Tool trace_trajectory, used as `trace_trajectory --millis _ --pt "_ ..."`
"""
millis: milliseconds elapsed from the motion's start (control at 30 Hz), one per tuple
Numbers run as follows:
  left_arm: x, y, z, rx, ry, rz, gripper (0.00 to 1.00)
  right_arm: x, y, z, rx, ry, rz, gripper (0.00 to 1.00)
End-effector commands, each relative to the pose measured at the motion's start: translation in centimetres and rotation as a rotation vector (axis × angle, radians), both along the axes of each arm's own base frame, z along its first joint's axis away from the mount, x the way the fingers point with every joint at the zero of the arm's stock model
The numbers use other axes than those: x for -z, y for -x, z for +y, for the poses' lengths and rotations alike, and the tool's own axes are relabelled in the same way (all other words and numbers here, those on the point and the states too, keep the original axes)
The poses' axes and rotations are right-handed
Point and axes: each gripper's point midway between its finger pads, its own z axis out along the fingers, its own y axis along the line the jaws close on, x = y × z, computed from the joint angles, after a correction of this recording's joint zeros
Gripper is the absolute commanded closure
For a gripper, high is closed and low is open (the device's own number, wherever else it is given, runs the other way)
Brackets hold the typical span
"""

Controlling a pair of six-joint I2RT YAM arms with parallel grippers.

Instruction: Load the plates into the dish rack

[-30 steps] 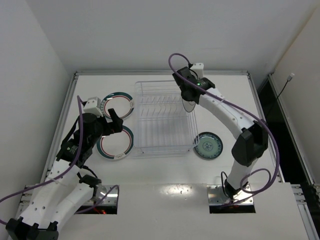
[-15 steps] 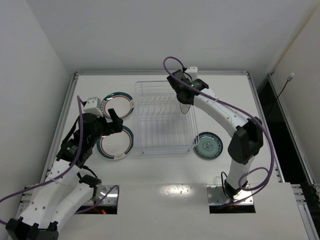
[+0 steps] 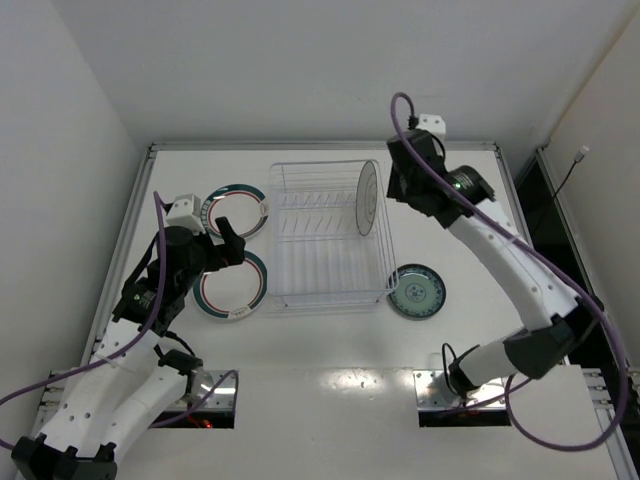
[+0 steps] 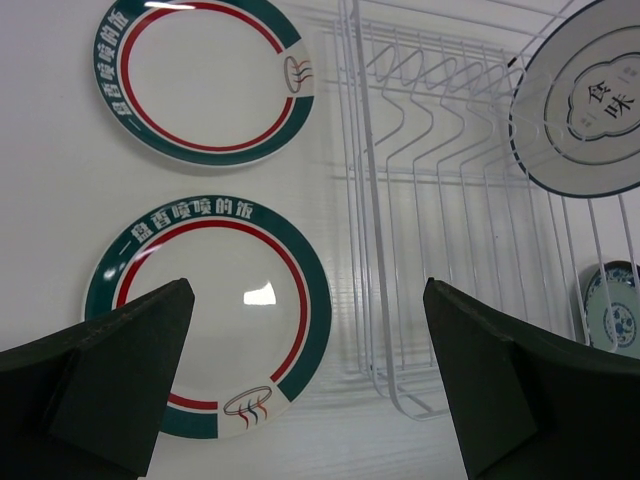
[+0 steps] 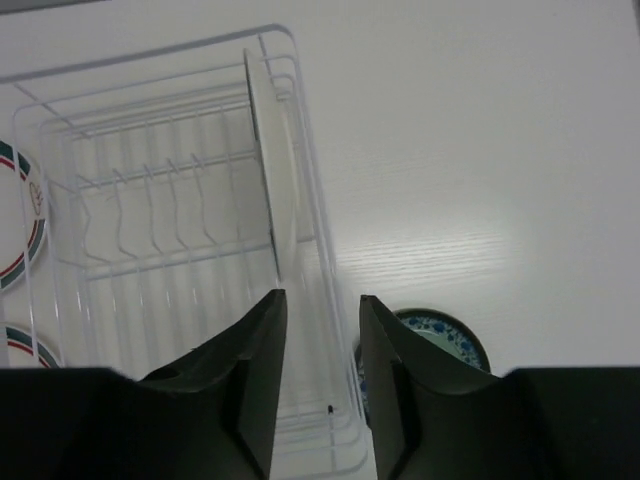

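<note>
Now one plate (image 3: 368,197) stands upright at the right end of the dish rack (image 3: 325,270); the right gripper (image 5: 318,310) hangs beside it, slightly parted, empty. The left gripper (image 4: 308,290), spread wide, hovers over a ringed plate (image 3: 232,285) left of the rack, keeping still.

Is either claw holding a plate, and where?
Nothing is held. The left gripper hangs open over a flat plate; the right gripper, open, is clear of the racked plate.

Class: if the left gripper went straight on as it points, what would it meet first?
Probably the left side of the dish rack, ahead of the open left gripper, though depth is unclear.
</note>
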Motion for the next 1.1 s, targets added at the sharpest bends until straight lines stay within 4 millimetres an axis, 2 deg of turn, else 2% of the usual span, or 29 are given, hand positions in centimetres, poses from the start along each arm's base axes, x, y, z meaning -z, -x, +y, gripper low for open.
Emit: trace_trajectory --millis 0,33,67,100,133,167,200,233,267,300,333,367,400,433,467,500,533,567,600,767,800,867,933,1067 --pt "-0.1 -0.2 0.6 -0.03 -0.001 -0.008 0.0 0.1 2.8 -4.0 0.039 0.054 0.025 0.67" --pt "-0.1 -0.2 0.6 -0.03 -0.001 -0.008 0.0 -0.4 3.8 -5.4 0.063 0.049 0.004 0.61" --pt "-0.1 -0.2 0.6 -0.03 -0.001 -0.008 0.0 2.5 5.0 -6.6 0.071 0.074 0.072 0.57" --pt "-0.1 -0.2 0.6 -0.03 -0.001 -0.008 0.0 4.2 5.4 -7.5 0.073 0.013 0.114 0.54" --pt "-0.1 -0.2 0.6 -0.03 -0.001 -0.008 0.0 4.9 6.3 -8.3 0.068 -0.055 0.115 0.51" --pt "-0.1 -0.2 0.7 -0.038 -0.005 -0.009 0.0 9.7 8.0 -9.2 0.065 -0.09 0.222 0.51" --pt "-0.1 -0.2 0.7 -0.038 -0.005 -0.009 0.0 11.3 8.0 -10.3 0.071 -0.242 0.246 0.51" --pt "0.1 -0.1 0.8 -0.038 -0.008 0.0 0.0 13.1 8.8 -11.2 0.08 -0.302 0.276 0.51" --pt "-0.3 -0.2 0.8 -0.038 -0.005 -0.009 0.0 16.6 11.2 -10.4 0.051 -0.433 0.364 0.5" --pt "-0.3 -0.2 0.8 -0.038 -0.005 -0.009 0.0 18.0 11.9 -11.0 0.065 -0.491 0.385 0.5" --pt "-0.6 -0.1 0.8 -0.038 -0.002 -0.018 0.0 18.9 12.0 -12.9 0.131 -0.554 0.37 0.5" --pt "-0.6 -0.1 0.8 -0.038 -0.002 -0.018 0.0 21.0 13.5 -12.8 0.145 -0.61 0.424 0.48" --pt "-0.6 -0.1 0.8 -0.038 -0.002 -0.018 0.0 21.8 14.2 -11.9 0.125 -0.697 0.467 0.48" --pt "-0.6 -0.1 0.8 -0.038 -0.002 -0.018 0.0 22.4 14.4 -12.6 0.164 -0.766 0.463 0.48" --pt "-0.6 -0.1 0.8 -0.038 -0.002 -0.018 0.0 24.0 16.0 -11.6 0.175 -0.862 0.512 0.48" --pt "-0.6 -0.1 0.8 -0.038 -0.002 -0.018 0.0 23.5 15.9 -10.0 0.123 -1.018 0.49 0.48" --pt "-0.6 -0.1 0.8 -0.038 -0.002 -0.018 0.0 25.1 17.6 -9.3 0.185 -1.14 0.545 0.48" --pt "-0.4 0.0 0.8 -0.038 -0.005 -0.009 0.0 25.0 17.8 -8.6 0.194 -1.231 0.548 0.48" --pt "-0.4 0.0 0.8 -0.038 -0.005 -0.009 0.0 25.6 18.2 -8.7 0.221 -1.249 0.553 0.48" --pt "-0.6 0.1 1.0 -0.047 -0.005 -0.019 0.0 28.1 19.4 -10.7 0.381 -1.153 0.568 0.48" --pt "-0.6 0.1 1.0 -0.047 -0.005 -0.019 0.0 27.9 19.3 -11.1 0.406 -1.137 0.548 0.5" --pt "-0.6 0.1 1.0 -0.047 -0.005 -0.019 0.0 28.6 20.1 -11.2 0.478 -1.11 0.547 0.5" --pt "-0.6 0.1 0.9 -0.038 -0.002 -0.018 0.0 28.5 19.5 -12.3 0.549 -1.059 0.484 0.53" --pt "-0.6 0.1 0.9 -0.038 -0.002 -0.018 0.0 28.5 19.1 -12.9 0.618 -1.056 0.429 0.56"
